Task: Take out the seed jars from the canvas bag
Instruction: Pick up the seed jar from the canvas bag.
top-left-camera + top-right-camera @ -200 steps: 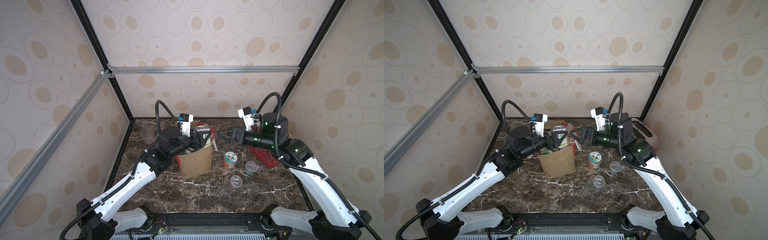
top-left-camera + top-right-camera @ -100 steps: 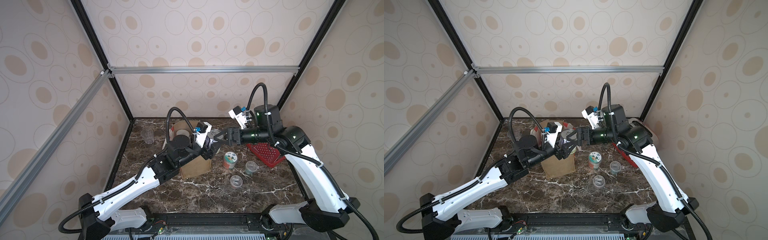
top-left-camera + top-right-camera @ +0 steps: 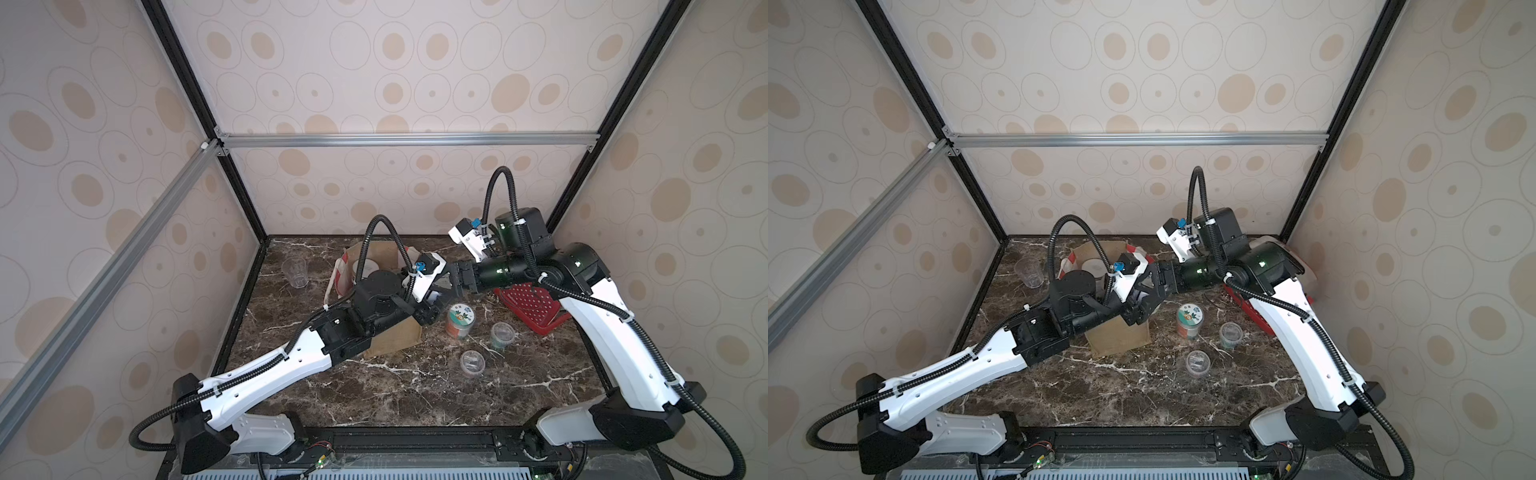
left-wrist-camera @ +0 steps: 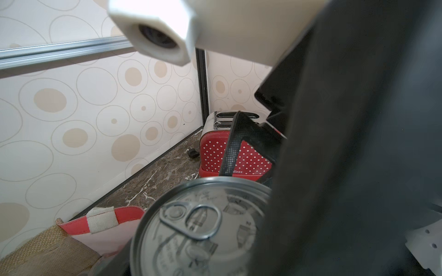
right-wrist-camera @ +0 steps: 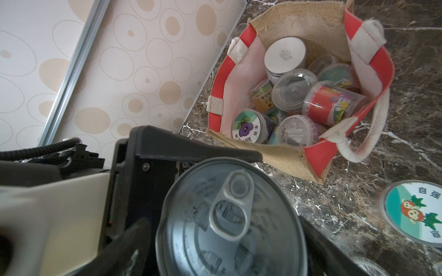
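The canvas bag [image 3: 395, 337] [image 3: 1118, 337] [image 5: 275, 155] stands open at mid-table, with several seed jars [image 5: 295, 94] inside. My left gripper [image 3: 434, 309] [image 3: 1139, 308] [image 4: 198, 253] is just right of the bag's mouth, shut on a jar with a silver pull-tab lid [image 4: 198, 231] [image 5: 229, 224]. My right gripper [image 3: 457, 284] [image 3: 1158, 284] [image 5: 229, 241] meets it from the right. It is open, one finger on each side of that same jar. A sticker-lidded jar [image 3: 460, 318] [image 3: 1190, 318] [image 5: 416, 212] and two small clear cups [image 3: 502, 333] [image 3: 472, 362] stand on the marble right of the bag.
A clear lidless drinking glass [image 3: 296, 272] [image 3: 1029, 272] stands at the back left. A red polka-dot toaster [image 3: 532, 307] [image 4: 229, 153] fills the back right corner under my right arm. Walls and a black frame enclose the marble table [image 3: 374, 399].
My left gripper has swung from over the bag to its right, carrying the pull-tab jar. The right gripper has stayed about where it was, and its jaws have narrowed a little.
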